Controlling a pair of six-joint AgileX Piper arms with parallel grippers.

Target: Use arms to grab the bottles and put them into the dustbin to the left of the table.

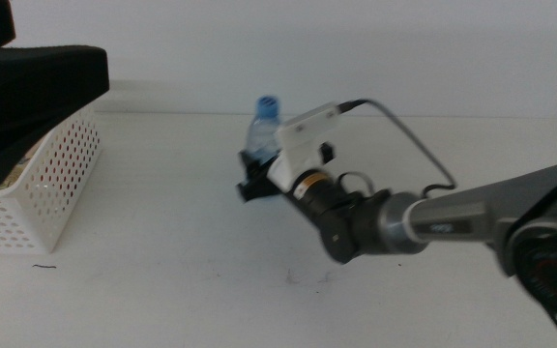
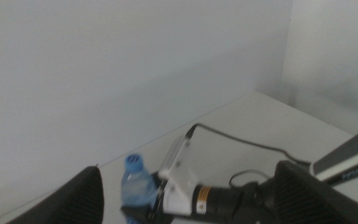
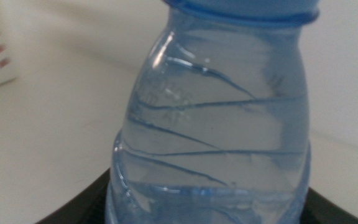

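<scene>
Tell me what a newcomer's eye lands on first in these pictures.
First, the right gripper mid-table, closed around a clear water bottle with a blue cap; the right wrist view is filled by that bottle. Next, the white perforated basket at the table's left edge, with the left arm dark above it.

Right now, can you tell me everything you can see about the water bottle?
The water bottle is clear, ribbed plastic with a blue cap and water inside. It stands upright toward the back of the white table, to the right of the dustbin. The right gripper has reached it from the right, its dark jaws on either side of the bottle's lower body.
</scene>
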